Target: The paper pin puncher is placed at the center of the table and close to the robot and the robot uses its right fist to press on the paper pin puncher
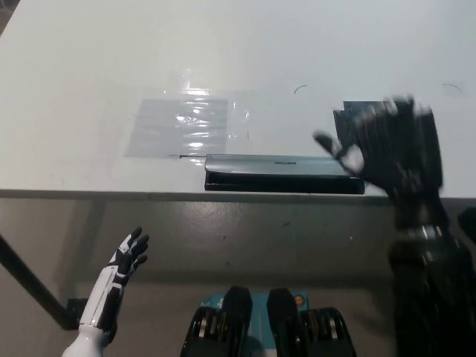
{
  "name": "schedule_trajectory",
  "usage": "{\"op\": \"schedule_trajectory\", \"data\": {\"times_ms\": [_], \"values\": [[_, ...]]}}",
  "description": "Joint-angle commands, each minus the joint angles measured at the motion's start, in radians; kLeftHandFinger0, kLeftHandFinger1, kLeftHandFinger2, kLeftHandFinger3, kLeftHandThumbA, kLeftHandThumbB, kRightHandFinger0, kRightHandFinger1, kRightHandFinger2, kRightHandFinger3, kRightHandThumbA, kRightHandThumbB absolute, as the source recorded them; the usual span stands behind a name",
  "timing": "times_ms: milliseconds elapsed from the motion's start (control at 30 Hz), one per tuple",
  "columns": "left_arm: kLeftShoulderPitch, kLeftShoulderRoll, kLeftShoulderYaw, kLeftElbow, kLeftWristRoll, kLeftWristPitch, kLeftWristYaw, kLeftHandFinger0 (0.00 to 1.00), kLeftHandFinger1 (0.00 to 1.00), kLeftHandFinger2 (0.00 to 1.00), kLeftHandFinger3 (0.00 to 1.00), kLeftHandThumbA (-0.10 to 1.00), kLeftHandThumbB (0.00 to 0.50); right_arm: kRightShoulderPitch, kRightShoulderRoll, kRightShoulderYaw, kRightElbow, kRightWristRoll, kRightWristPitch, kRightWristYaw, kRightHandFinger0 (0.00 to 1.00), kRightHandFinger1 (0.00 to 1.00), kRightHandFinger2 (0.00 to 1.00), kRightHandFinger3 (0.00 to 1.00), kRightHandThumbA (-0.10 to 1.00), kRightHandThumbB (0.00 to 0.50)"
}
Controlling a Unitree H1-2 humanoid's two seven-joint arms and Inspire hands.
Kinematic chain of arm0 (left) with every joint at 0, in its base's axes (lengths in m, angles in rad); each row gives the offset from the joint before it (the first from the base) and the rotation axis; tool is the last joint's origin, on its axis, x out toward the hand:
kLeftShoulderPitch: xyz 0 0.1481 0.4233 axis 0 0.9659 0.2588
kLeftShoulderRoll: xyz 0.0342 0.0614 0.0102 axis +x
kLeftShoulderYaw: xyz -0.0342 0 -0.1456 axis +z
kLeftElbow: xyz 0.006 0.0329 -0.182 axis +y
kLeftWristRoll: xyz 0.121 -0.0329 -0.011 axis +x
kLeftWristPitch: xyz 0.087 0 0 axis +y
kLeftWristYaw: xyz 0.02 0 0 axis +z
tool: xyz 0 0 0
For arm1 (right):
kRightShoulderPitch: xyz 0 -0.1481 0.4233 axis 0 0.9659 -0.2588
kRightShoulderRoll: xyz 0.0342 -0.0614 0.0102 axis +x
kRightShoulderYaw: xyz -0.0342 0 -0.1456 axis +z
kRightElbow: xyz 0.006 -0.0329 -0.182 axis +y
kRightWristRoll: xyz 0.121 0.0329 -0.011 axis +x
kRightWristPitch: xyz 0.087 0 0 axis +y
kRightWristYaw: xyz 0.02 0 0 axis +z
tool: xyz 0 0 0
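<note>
One long silver-and-black paper pin puncher (284,173) lies along the near edge of the white table (89,67), at its centre. The black right hand (388,147) hangs above the puncher's right end, motion-blurred, fingers spread, gripping nothing. The white left hand (123,260) rests below the table edge, fingers extended.

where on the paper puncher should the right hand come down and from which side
From above, on the long silver top bar of the paper puncher, near its middle. It lies flat along the table's near edge, lever face up. The right hand, blurred, is over its right end; the left hand rests below.
</note>
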Motion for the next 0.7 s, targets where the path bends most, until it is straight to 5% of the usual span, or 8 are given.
{"op": "schedule_trajectory", "data": {"times_ms": [0,167,333,467,667], "values": [[-0.023,0.018,0.003,-0.021,-0.018,-0.032,-0.015,1.00,1.00,1.00,1.00,1.00,0.215,-0.198,0.047,-0.020,0.137,0.021,0.070,-0.040,0.00,0.00,0.00,0.00,1.00,0.206],[-0.028,0.016,0.003,-0.011,-0.022,-0.047,-0.016,1.00,1.00,1.00,1.00,1.00,0.192,-0.318,0.080,-0.039,0.314,0.035,0.069,-0.043,0.00,0.00,0.00,0.00,1.00,0.233],[-0.024,0.016,0.002,-0.024,-0.021,-0.030,-0.017,1.00,1.00,1.00,1.00,1.00,0.196,-0.401,0.104,-0.046,0.509,0.015,0.022,-0.051,0.00,0.00,0.00,0.00,1.00,0.221],[-0.029,0.018,0.002,-0.022,-0.018,-0.031,-0.016,1.00,1.00,1.00,1.00,1.00,0.201,-0.441,0.128,-0.048,0.679,-0.008,-0.064,-0.068,0.00,0.00,0.00,0.00,1.00,0.144],[-0.028,0.020,0.001,-0.029,-0.022,-0.025,-0.019,1.00,1.00,1.00,1.00,1.00,0.204,-0.445,0.142,-0.053,0.876,-0.029,-0.144,-0.101,0.00,0.00,0.01,0.00,1.00,0.168]]}}
